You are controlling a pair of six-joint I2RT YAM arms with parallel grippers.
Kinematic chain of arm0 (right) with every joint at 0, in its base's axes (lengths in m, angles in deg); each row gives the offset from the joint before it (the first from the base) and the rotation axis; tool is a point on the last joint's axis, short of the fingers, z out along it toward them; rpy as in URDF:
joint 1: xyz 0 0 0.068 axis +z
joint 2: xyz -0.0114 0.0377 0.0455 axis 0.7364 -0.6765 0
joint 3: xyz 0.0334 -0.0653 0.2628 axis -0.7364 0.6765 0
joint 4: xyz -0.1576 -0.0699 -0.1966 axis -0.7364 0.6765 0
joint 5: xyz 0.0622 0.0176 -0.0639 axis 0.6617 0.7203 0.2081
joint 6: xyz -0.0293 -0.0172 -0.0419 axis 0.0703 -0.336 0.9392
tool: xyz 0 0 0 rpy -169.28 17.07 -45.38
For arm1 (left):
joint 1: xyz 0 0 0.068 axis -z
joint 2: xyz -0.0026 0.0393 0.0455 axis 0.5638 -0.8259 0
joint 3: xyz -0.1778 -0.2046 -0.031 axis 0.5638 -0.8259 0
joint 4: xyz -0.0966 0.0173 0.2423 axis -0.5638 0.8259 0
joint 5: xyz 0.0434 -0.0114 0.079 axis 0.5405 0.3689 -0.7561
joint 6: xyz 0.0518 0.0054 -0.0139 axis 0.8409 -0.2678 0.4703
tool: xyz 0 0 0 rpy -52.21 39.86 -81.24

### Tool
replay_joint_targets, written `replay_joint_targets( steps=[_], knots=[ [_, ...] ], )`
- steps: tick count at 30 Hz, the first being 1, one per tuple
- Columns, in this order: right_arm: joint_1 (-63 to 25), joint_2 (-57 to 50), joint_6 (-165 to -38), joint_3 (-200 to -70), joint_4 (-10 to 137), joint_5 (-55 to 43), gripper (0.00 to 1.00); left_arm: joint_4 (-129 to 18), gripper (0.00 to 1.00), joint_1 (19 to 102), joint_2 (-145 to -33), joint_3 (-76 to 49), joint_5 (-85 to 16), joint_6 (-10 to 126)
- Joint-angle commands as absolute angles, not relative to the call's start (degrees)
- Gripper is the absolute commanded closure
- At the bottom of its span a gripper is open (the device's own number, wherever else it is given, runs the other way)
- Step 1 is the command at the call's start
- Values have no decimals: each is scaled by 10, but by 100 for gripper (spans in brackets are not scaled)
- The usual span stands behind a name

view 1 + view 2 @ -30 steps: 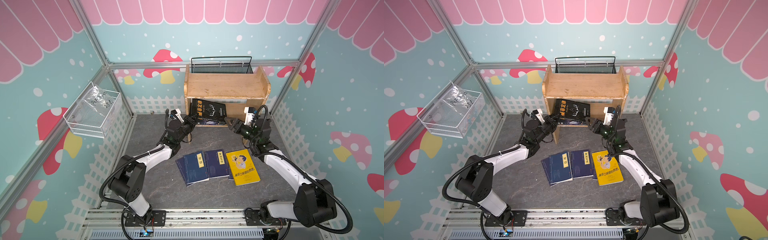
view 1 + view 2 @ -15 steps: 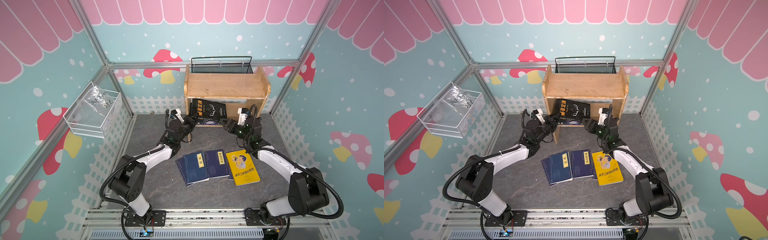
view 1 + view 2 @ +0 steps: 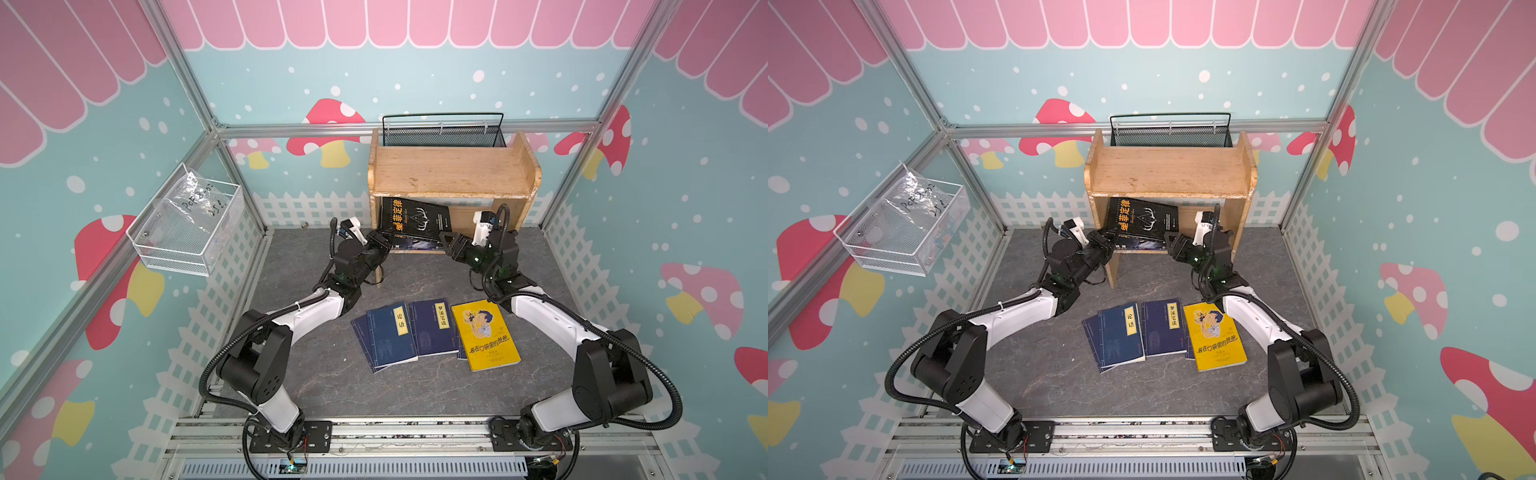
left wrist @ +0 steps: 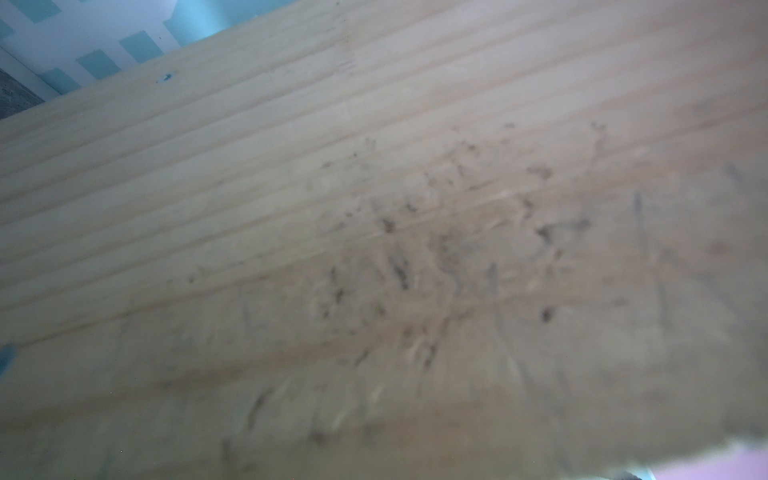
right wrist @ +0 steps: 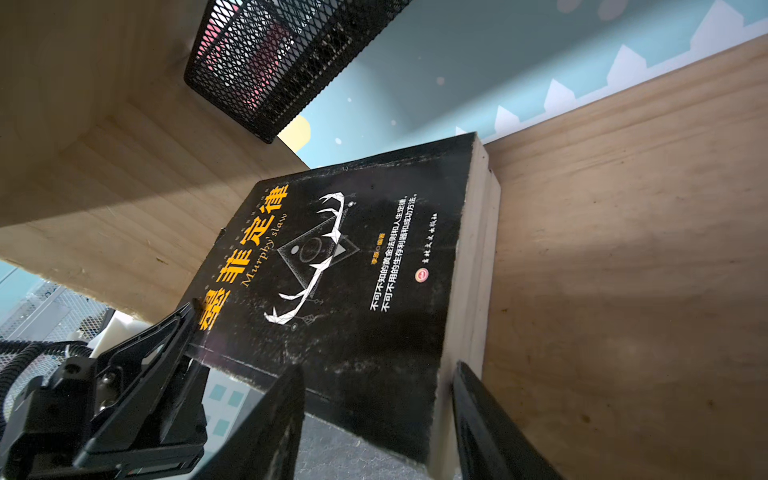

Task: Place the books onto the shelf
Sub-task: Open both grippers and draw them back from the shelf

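A grey bench point(image 3: 324, 386) carries a small wooden shelf point(image 3: 453, 174) at its far edge, with a black mesh basket point(image 3: 442, 135) just behind it. Nearer the front, navy books point(image 3: 392, 336) and a yellow book point(image 3: 484, 332) lie flat, side by side. A black antler book point(image 3: 415, 218) sits tilted in the shelf's lower tier, its near edge poking out. The left claw point(image 3: 382, 243) is clamped on that book's left front corner. The right claw point(image 3: 445, 240) has its jaws apart, straddling the book's opposite corner.
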State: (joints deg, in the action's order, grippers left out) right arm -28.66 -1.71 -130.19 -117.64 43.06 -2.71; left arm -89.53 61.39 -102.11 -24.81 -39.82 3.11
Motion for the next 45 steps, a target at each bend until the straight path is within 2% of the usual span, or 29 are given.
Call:
replay_joint_targets(
  steps=[1,6,11,15,27,32,37,45],
  knots=[
    [-277,-24,-1297,-1192,428,-20,42,-898,98,612,-1024,-231,-398,31],
    [-276,-24,-1298,-1191,432,-25,44,-899,88,612,-1023,-234,-397,27],
    [-272,-27,-1292,-1193,443,-38,46,-884,62,611,-1016,-236,-396,24],
    [-270,-33,-1291,-1194,445,-42,47,-842,49,611,-1003,-231,-402,23],
    [-264,-43,-1288,-1199,447,-50,48,-743,32,604,-961,-227,-403,34],
    [-264,-41,-1285,-1200,449,-51,48,-635,24,587,-914,-217,-420,114],
    [-264,-41,-1283,-1203,449,-46,48,-574,23,545,-852,-243,-425,182],
    [-264,-35,-1257,-1220,465,-49,42,-530,22,541,-788,-282,-453,270]
  ],
)
